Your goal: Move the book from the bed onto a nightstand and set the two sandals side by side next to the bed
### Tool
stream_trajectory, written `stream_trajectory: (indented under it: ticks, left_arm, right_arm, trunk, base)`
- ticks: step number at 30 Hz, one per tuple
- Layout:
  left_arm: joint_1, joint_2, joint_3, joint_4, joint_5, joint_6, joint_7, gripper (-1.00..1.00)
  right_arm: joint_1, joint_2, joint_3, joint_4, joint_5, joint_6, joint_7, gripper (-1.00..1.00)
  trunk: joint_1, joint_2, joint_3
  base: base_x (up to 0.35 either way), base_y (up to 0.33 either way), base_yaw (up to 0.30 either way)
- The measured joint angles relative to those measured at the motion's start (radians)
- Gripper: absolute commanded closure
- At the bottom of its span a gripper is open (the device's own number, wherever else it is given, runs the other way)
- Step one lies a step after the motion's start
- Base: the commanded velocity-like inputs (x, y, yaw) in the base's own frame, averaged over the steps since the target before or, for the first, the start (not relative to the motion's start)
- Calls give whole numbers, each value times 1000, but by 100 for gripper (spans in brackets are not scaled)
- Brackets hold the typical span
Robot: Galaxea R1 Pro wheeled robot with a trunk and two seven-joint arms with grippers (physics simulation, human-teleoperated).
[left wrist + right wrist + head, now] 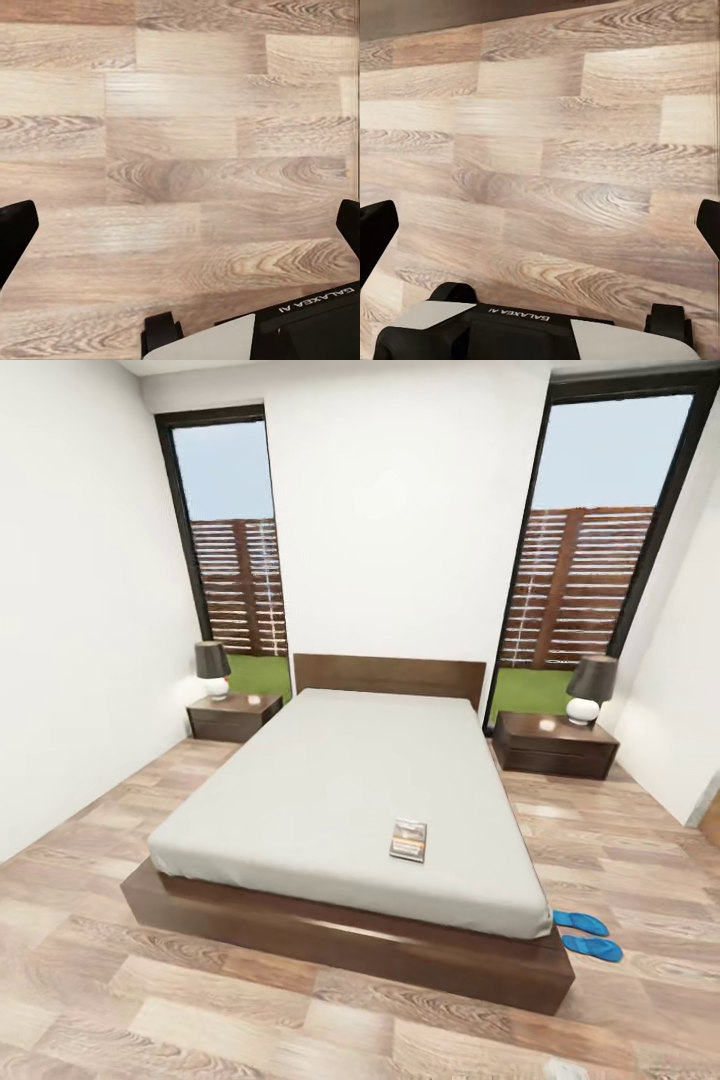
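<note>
The book (407, 840), dark with an orange band, lies flat on the grey mattress of the bed (340, 945), near its foot end and right of centre. The two sandals (580, 922) (592, 948), bright blue, lie close together on the floor by the bed's front right corner. One nightstand (233, 717) stands left of the headboard, the other nightstand (555, 745) to its right. In the left wrist view my left gripper (181, 229) hangs open over bare plank floor. My right gripper (541, 229) is open too, over floor beside a dark wooden edge.
Each nightstand carries a lamp (212, 668) (590, 688) with a dark shade. Tall dark-framed windows (232, 560) flank the headboard. White walls close in on both sides. Open plank floor (200, 1000) runs in front of the bed and along both its sides.
</note>
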Motion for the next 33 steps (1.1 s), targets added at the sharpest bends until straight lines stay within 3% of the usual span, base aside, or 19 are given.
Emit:
stream_trajectory:
  ticks: [16,20,33]
  left_arm:
    - [0,0,-1,0,0,0,0,-100]
    - [0,0,-1,0,0,0,0,-100]
    - [0,0,-1,0,0,-1,0,-100]
  right_arm:
    - [0,0,0,0,3,0,0,-100]
    - [0,0,0,0,5,0,-1,-100]
    - [0,0,0,0,7,0,-2,-100]
  trunk:
    - [0,0,0]
    - [0,0,0]
    - [0,0,0]
  base:
    - [10,20,-272]
    - [115,228,-63]
    - [3,5,-1]
